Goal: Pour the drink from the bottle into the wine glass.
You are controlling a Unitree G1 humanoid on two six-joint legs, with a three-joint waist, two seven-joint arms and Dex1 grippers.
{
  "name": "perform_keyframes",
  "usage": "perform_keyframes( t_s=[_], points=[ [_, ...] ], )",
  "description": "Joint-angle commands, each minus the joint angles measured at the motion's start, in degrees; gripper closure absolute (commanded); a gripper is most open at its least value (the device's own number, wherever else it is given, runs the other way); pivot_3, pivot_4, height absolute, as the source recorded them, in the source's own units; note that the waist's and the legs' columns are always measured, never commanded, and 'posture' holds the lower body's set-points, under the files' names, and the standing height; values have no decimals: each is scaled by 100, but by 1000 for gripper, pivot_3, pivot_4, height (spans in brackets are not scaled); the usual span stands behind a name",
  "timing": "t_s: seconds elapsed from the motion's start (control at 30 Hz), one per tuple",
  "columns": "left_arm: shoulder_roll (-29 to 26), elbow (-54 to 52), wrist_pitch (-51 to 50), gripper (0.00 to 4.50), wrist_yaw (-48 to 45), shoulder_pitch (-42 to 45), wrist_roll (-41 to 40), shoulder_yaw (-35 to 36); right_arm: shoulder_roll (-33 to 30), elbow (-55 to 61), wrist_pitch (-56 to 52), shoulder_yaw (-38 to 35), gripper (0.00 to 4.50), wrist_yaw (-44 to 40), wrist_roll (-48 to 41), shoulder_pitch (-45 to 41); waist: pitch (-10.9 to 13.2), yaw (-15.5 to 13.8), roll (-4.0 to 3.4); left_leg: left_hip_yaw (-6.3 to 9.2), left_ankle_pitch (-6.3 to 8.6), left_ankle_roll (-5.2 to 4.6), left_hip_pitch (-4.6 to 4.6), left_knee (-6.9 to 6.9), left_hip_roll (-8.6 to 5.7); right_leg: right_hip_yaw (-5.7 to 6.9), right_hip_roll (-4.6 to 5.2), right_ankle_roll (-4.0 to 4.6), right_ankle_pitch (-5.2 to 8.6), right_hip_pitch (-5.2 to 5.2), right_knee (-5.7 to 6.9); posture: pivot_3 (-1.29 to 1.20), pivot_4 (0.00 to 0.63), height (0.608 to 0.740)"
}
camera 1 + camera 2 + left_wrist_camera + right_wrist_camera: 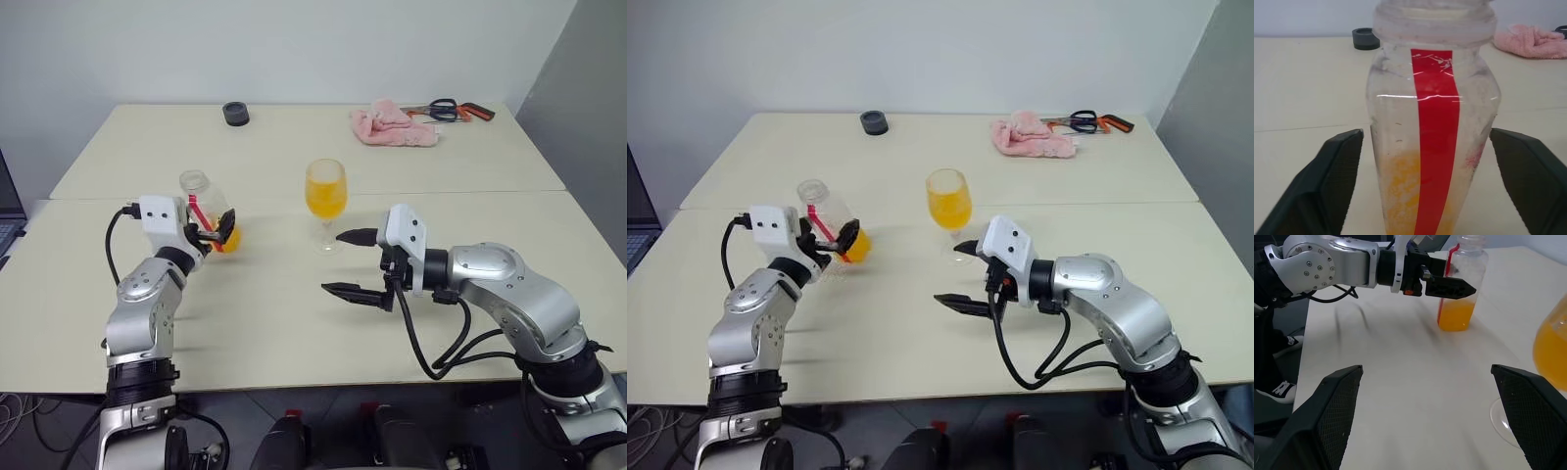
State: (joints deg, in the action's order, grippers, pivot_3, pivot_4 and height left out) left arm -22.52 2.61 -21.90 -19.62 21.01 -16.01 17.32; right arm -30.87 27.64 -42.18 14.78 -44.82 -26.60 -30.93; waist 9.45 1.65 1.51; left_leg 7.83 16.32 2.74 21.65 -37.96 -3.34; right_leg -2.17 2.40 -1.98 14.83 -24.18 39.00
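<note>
Two thirds of the wine glass (325, 188) hold orange drink (325, 199) in the left eye view, where it stands upright at frame centre on the pale table (294, 323); I judge the pouring largely done. Left of centre, the bottle (209, 212) rests on the table with its open neck toward the upper left and a little drink left at its base. The left gripper (217, 238) brackets its lower part, and the jaws are wide open. The right gripper (350, 262), lower centre right, holds nothing and is spread wide, its upper finger tip close beside the glass stem, perhaps placed to steady it.

The right eye view gives the same layout: the bottle's long axis leans toward the upper left of the frame, mouth uppermost. A pink cloth (1033, 136), scissors (1089, 121) and a dark round cap-like piece (874, 121) lie along the top.

In the left wrist view, the bottle fills the centre, red stripe vertical, neck at the top. Both black fingers (1327, 178) stand clear of its walls with table visible between, so the claw is open and the bottle stands released.

In the right wrist view, the bottle stands upright at top centre beside the left claw, and the glass bowl sits at the right edge.
</note>
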Motion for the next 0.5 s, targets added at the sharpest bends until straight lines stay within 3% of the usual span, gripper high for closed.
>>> perform_keyframes(
  t_s=[0.03,0.5],
  points=[
    [-114,-331,209,38,-28,-41,13,1,-41,162,6,-107,0,-75,-87,-34,0,0,0,0,0,0,0,0,0,0,0,0,0,0,0,0,150,740],
    [-46,-1319,331,38,225,-873,3,116,-218,135,260,-752,0,63,-49,580,0,-16,0,1,13,-23,1,1,-1,0,2,0,0,2,-4,0,150,740]
  ],
)
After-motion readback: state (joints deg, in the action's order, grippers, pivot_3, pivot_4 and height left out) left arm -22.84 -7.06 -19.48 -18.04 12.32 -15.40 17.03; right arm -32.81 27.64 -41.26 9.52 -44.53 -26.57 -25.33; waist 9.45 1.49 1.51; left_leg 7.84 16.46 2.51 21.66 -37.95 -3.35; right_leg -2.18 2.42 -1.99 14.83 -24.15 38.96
